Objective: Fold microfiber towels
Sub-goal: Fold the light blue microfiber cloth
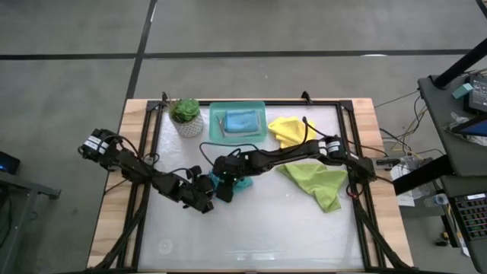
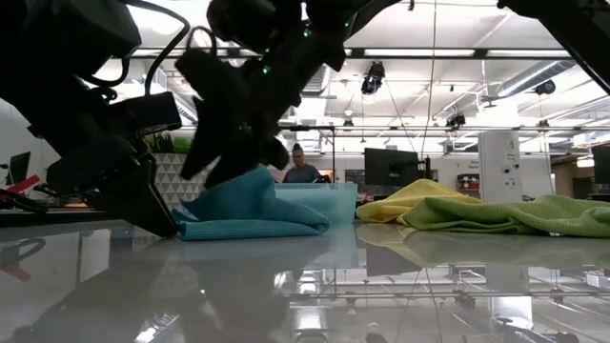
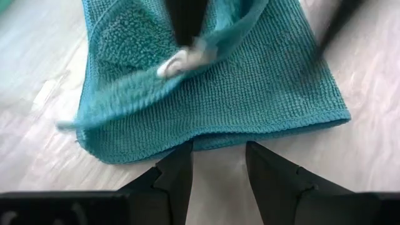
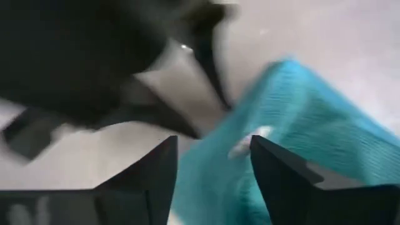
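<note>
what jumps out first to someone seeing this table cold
Both arms meet at mid-table over a teal towel, the left hand open just short of its edge and the right hand open above it. To the right lie a lime green towel and a yellow towel.

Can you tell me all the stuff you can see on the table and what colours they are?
Teal towel: one, teal-blue, partly folded mid-table between the two claws.
Teal towel in tray: one, teal-blue, folded, lying in the tray.
Tray: one, teal, at the table's back edge.
Yellow towel: one, yellow, crumpled, right of the tray.
Green towel: one, lime green, crumpled, on the table's right side.
Plant: one, green in a pale pot, left of the tray.
Person: one, far off in the room behind.
Left claw: dark, open, at the teal towel's edge.
Right claw: dark, open, over the same towel.
</note>
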{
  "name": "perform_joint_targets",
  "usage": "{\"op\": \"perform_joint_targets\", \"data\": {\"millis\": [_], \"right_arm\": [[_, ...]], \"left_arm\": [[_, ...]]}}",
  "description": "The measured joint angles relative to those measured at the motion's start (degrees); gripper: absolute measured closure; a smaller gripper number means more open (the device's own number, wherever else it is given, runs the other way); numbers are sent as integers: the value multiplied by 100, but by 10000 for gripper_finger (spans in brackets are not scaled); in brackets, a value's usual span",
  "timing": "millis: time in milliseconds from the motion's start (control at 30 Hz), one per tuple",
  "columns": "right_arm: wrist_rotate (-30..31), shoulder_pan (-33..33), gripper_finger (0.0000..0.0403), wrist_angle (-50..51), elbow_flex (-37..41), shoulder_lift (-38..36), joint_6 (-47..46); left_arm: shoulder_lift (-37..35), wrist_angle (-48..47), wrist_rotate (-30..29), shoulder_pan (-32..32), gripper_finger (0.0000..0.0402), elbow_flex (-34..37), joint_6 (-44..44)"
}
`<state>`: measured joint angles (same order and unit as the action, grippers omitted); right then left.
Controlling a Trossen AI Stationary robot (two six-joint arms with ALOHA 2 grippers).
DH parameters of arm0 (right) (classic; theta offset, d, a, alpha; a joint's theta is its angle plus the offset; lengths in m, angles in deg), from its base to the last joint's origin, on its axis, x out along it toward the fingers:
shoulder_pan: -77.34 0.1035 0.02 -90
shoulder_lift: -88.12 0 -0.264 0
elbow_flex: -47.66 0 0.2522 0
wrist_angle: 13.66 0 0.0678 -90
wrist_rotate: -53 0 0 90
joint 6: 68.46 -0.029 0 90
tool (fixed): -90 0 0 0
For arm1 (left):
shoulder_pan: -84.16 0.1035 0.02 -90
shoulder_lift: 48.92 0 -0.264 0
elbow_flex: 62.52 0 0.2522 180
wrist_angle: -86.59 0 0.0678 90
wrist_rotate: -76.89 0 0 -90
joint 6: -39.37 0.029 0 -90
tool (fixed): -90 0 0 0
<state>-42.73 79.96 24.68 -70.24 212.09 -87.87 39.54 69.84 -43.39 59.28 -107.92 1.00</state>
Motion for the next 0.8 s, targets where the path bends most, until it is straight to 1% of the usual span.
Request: {"op": "perform_joint_targets", "data": {"millis": [133, 233, 333, 367, 433, 533, 633, 800], "right_arm": [[-365, 92, 191, -68, 0, -107, 434], [-364, 149, 187, 89, 0, -306, 762], [-309, 181, 187, 584, 0, -543, 1114], [-267, 200, 188, 768, 12, -629, 1217], [26, 265, 190, 1048, 104, -764, 1436], [492, 405, 193, 1062, 406, -914, 1637], [574, 522, 196, 542, 794, -914, 1724], [595, 630, 200, -1033, 1590, -857, 1735]], "left_arm": [[0, -1, 4, -1, 267, 0, 11], [0, -1, 15, 1, 267, 0, -3], [0, -1, 25, 1, 267, 0, -12], [0, -2, 28, 1, 267, 0, -13], [0, -4, 34, 1, 267, 0, -15], [0, -6, 39, 1, 267, 0, -15], [0, -6, 42, 1, 267, 0, -15], [0, -8, 44, 1, 267, 0, -4]]}}
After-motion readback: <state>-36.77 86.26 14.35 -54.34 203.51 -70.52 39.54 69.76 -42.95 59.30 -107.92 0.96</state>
